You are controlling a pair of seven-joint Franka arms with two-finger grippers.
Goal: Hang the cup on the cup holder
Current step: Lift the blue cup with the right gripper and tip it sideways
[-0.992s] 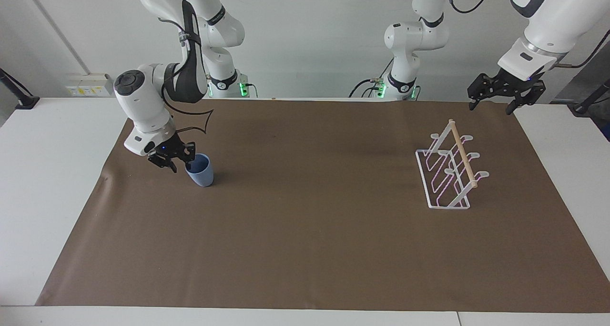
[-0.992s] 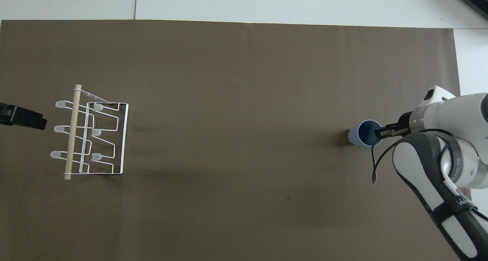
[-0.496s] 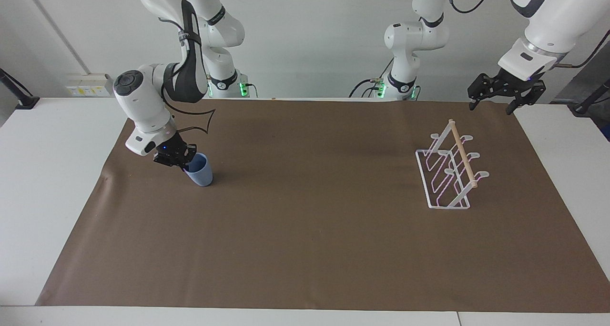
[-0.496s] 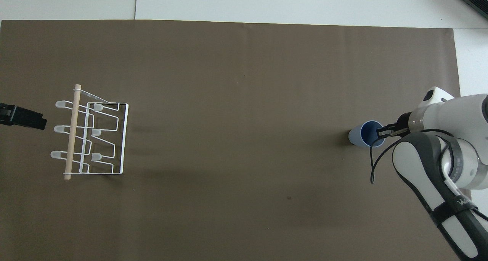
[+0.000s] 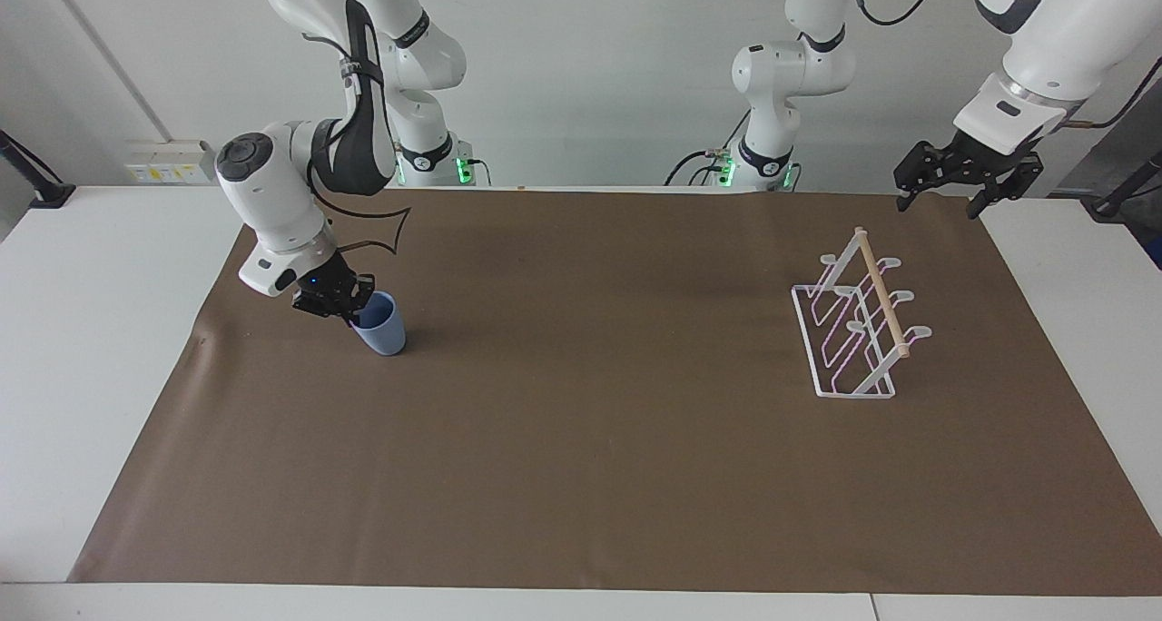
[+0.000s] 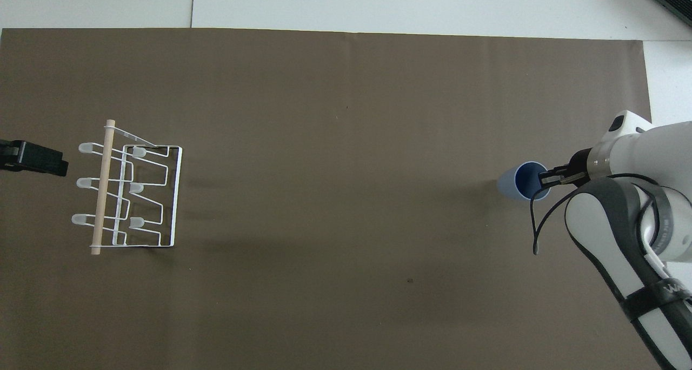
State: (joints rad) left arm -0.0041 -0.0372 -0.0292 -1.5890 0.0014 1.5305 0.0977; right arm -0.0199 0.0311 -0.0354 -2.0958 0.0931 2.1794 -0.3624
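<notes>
we see the brown mat [image 5: 581, 439], its landmark the cup holder [image 5: 858, 326] at the left arm's end. well apart at the right arm's end, the cup [image 5: 381, 324] stands tilted, rim clenched by the right gripper [image 5: 349, 308]. the left gripper [image 5: 953, 185], released, hangs near the holder, cut off overhead.

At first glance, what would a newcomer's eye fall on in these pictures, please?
The blue cup at the right arm's end of the brown mat, its rim pinched by the right gripper. Then the white wire cup holder, empty, at the left arm's end, with the open left gripper waiting in the air near it.
</notes>
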